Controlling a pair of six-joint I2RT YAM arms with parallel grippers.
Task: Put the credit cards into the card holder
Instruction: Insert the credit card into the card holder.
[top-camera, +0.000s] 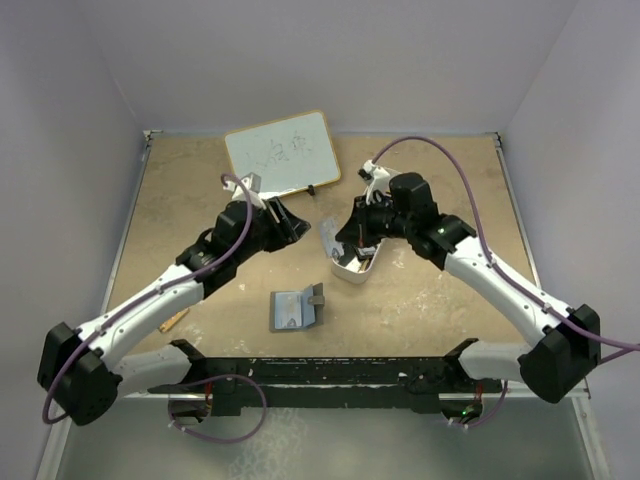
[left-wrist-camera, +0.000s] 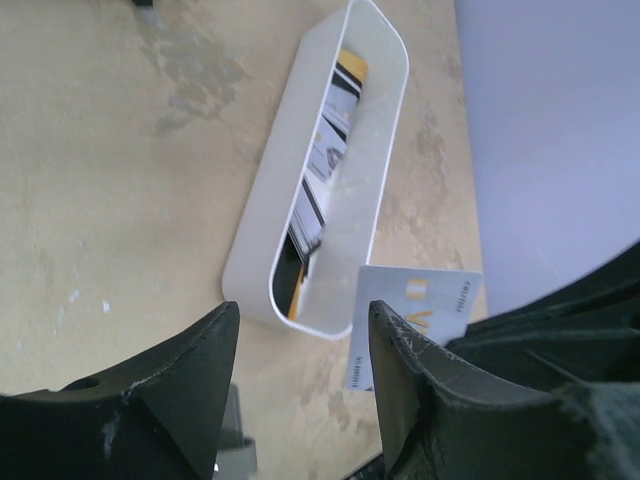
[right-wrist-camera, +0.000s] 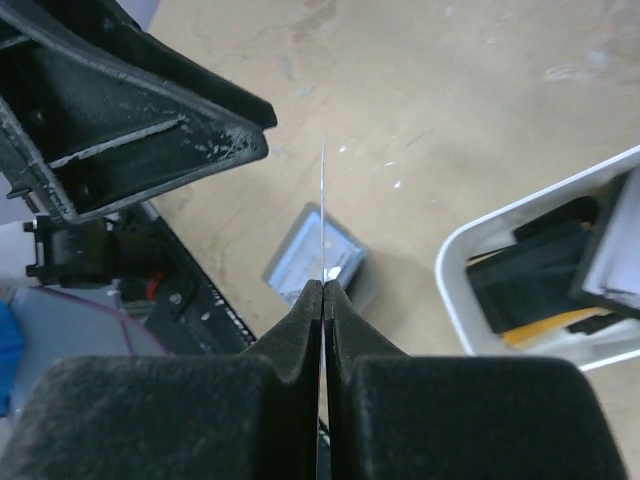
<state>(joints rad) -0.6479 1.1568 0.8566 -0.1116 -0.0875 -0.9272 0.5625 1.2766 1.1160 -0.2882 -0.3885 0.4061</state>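
Note:
My right gripper (right-wrist-camera: 324, 285) is shut on a white-grey credit card (right-wrist-camera: 323, 215), seen edge-on in its wrist view and flat in the left wrist view (left-wrist-camera: 425, 305). It hangs above the table between the white tray (top-camera: 352, 268) and my left gripper (top-camera: 298, 225). The left gripper (left-wrist-camera: 300, 320) is open, and the held card sits just past its right finger (left-wrist-camera: 400, 350), not between the jaws. More credit cards (left-wrist-camera: 325, 160), yellow-orange, black and white, stand in the tray. The dark grey card holder (top-camera: 295, 310) lies open on the table, its light blue inside (right-wrist-camera: 305, 258) facing up.
A whiteboard (top-camera: 282, 152) lies at the back of the table. A small orange-brown piece (top-camera: 175, 320) rests by the left arm. The long white tray (left-wrist-camera: 260, 230) stretches away from the left gripper. Walls enclose the table on three sides.

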